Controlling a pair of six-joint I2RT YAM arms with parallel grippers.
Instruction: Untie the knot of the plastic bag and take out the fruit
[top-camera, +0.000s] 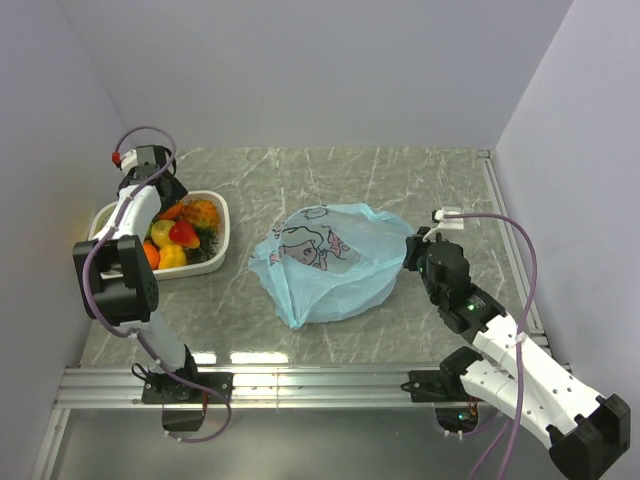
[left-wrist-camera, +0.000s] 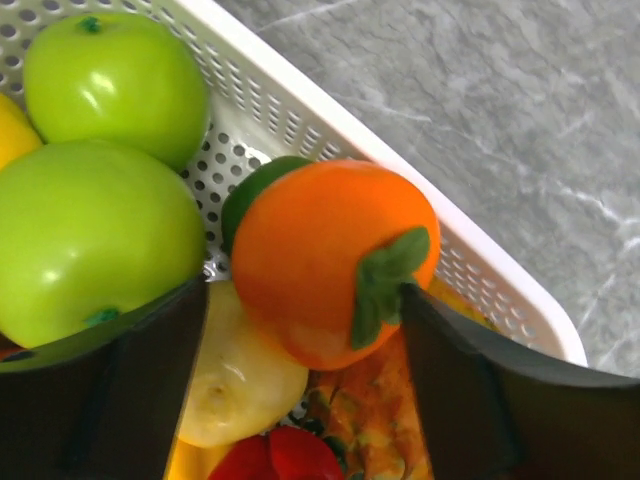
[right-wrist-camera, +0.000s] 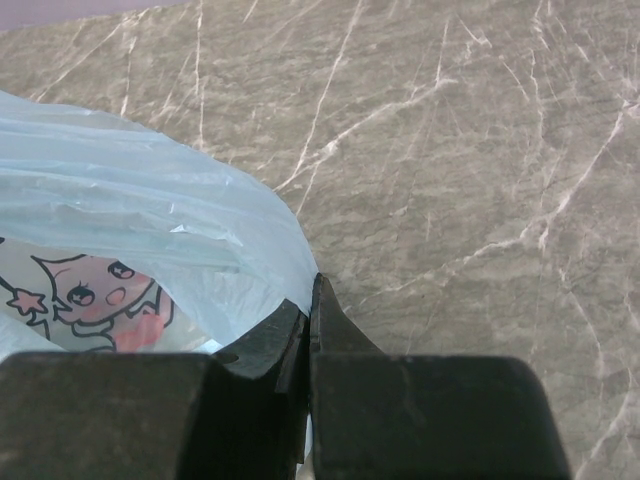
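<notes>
On the grey table (top-camera: 300, 180), the blue bag (top-camera: 330, 270) lay in the middle with a cartoon girl on it. The right gripper (right-wrist-camera: 310, 300) was at the bag's right edge. Its two fingers were pressed tight together, with a bit of the thin plastic pinched between them.

Over on the left stood a white basket (left-wrist-camera: 400, 170) full of fruit. The left gripper (left-wrist-camera: 300, 290) hung over it with its fingers wide apart. A round orange fruit (left-wrist-camera: 320, 250) with a green top sat between them, on the other fruit. Two green apples (left-wrist-camera: 90, 240) lay beside it.
</notes>
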